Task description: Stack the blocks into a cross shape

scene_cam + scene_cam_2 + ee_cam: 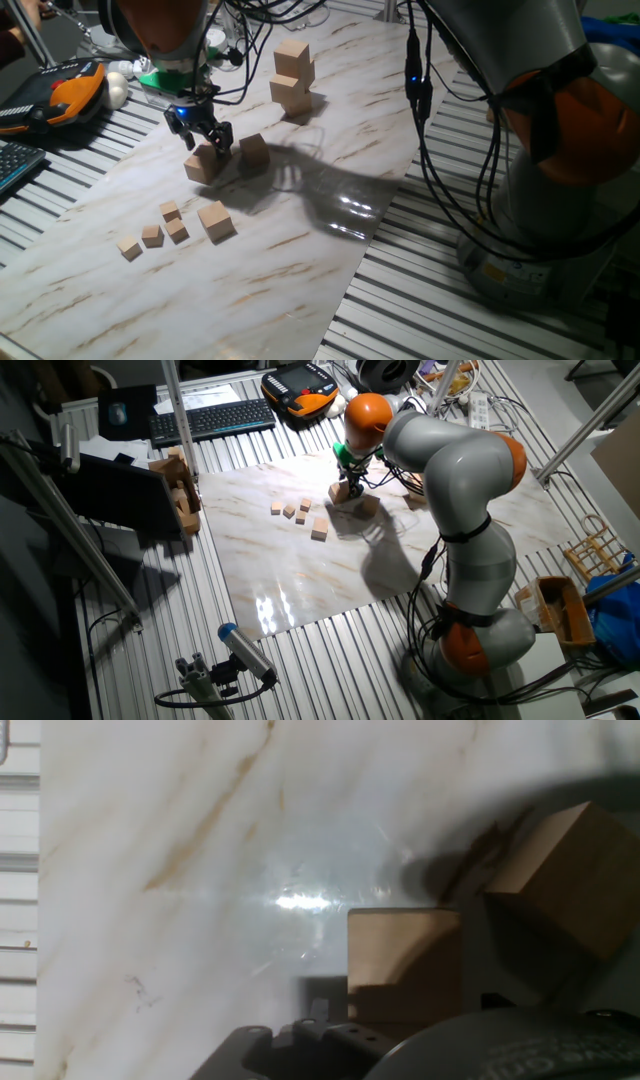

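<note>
**Gripper down on a block at the board's far side**

We see the gripper (207,138) lowered onto one of the blocks (203,163) on the marble-patterned board (300,260), its dark fingers (222,136) standing on either side of the cube's top. They do not press on it but merely bracket it. In the hand view this block (403,960) sits just ahead of the hand, its lower part in shadow, and a second block (570,880) lies tilted just beside it to the right, the two close but seemingly not touching.

In one fixed view the second block (254,151) rests just beside the bracketed one. Several more blocks stand stacked (292,78) farther back on the board, the top one turned slightly on those below. Another block (216,221) lies nearer the camera, next to four tiny cubes (160,228) scattered close together.

From the other fixed view, the arm (450,470) bends over the board to reach the block (341,492).
</note>
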### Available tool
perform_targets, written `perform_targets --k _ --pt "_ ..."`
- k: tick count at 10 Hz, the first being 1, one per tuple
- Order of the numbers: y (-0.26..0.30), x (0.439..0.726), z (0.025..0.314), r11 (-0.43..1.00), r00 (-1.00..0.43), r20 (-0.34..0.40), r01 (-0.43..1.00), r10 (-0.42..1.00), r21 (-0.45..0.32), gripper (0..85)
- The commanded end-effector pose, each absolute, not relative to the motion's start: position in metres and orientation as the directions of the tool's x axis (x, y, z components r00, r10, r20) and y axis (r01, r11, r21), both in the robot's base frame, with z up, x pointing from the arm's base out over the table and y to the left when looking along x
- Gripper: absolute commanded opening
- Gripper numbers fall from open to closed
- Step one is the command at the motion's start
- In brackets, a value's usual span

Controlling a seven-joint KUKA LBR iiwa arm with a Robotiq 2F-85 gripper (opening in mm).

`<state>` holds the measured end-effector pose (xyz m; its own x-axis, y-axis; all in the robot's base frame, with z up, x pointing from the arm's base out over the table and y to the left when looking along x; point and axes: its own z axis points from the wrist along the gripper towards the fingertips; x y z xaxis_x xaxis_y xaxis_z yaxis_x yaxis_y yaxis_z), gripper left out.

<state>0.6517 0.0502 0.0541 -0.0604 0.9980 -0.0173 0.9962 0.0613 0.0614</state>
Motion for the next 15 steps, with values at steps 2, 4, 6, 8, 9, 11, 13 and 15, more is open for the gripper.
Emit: perform_targets --k 2,4,6,8,9,11,13,15 --pt "0.0494 0.6514 0.0524 0.073 -0.072 -0.019 0.996 0.997 0.053 68.0" --pt "0.0484 0.651 0.0505 0.086 -0.085 -0.02 0.995 0.996 0.043 68.0" --pt "0.0488 0.6503 0.0488 0.087 -0.086 -0.012 0.996 0.996 0.036 68.0" --pt "0.0484 0.6495 0.0463 0.089 -0.089 -0.004 0.995 0.996 0.032 68.0" --pt "0.0483 0.6493 0.0459 0.094 -0.094 -0.001 0.995 0.996 0.031 68.0" --pt "0.0481 0.6491 0.0456 0.098 -0.099 0.009 0.994 0.995 0.037 0.0" --pt "0.0483 0.6491 0.0463 0.1 -0.1 0.007 0.994 0.995 0.037 0.0" --pt "0.0496 0.6496 0.0515 0.097 -0.097 0.003 0.995 0.995 0.032 0.0"
